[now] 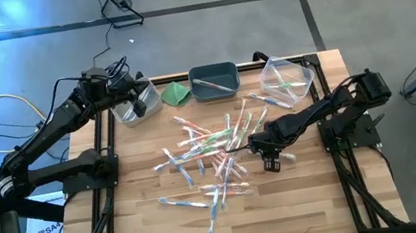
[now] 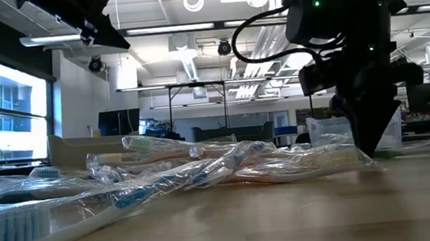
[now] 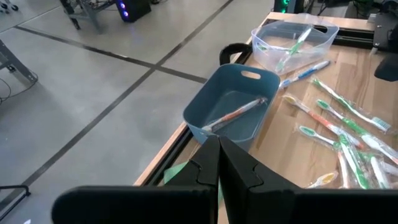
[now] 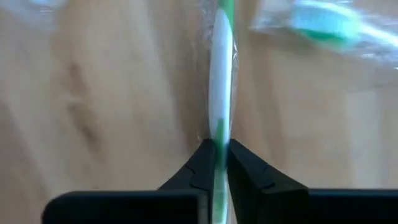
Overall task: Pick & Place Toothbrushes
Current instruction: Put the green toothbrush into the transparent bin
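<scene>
Many wrapped toothbrushes (image 1: 213, 156) lie in a loose pile on the middle of the wooden table. My right gripper (image 1: 271, 158) points down at the pile's right edge, shut on a green-and-white toothbrush (image 4: 221, 106); the low view shows its dark fingers (image 2: 369, 141) reaching down to the table top. My left gripper (image 3: 219, 163) is shut with nothing in it. It hovers over the table's far left corner, by a clear bin (image 1: 137, 110). A blue-grey bin (image 3: 233, 106) holds one toothbrush. A clear bin (image 3: 295, 38) at the far right holds a few. My right gripper pinches the green-and-white toothbrush's wrapped shaft (image 4: 219, 138) between its two fingers. The fingers come from above, pointing down, and stand across the shaft. The toothbrush stretches away from the fingers, flat along the wooden table top.
A folded green cloth (image 1: 177, 94) lies between the left clear bin and the blue-grey bin. Black frame rails (image 1: 111, 162) run along the table's left and right sides. Bare wood lies toward the near edge (image 1: 292, 212).
</scene>
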{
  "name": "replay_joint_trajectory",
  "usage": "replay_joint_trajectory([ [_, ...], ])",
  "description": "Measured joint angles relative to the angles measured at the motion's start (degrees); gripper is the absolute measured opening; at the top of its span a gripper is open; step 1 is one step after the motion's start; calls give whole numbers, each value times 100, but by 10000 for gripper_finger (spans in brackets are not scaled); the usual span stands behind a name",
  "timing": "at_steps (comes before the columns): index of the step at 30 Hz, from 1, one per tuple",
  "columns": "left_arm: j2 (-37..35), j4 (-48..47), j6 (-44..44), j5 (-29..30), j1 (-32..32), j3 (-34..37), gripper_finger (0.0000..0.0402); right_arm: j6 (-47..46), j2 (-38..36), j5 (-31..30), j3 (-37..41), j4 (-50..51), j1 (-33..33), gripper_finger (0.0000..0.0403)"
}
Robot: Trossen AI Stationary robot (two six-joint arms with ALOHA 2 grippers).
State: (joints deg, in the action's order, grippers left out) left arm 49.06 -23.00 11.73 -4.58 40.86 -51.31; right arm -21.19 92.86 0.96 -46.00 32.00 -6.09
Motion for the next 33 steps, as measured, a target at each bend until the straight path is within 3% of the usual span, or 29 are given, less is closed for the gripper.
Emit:
replay_joint_trajectory([
  [5,0,2,-2,0,0,0,0,0,-23,401,2,21,-2,13],
  [13,0,4,-2,-2,0,0,0,2,-450,373,22,243,48,10],
  [23,0,10,-4,44,0,0,0,4,-1460,-343,20,593,422,10],
  [33,0,9,-4,62,0,0,0,34,-2245,-1607,-389,931,983,9],
])
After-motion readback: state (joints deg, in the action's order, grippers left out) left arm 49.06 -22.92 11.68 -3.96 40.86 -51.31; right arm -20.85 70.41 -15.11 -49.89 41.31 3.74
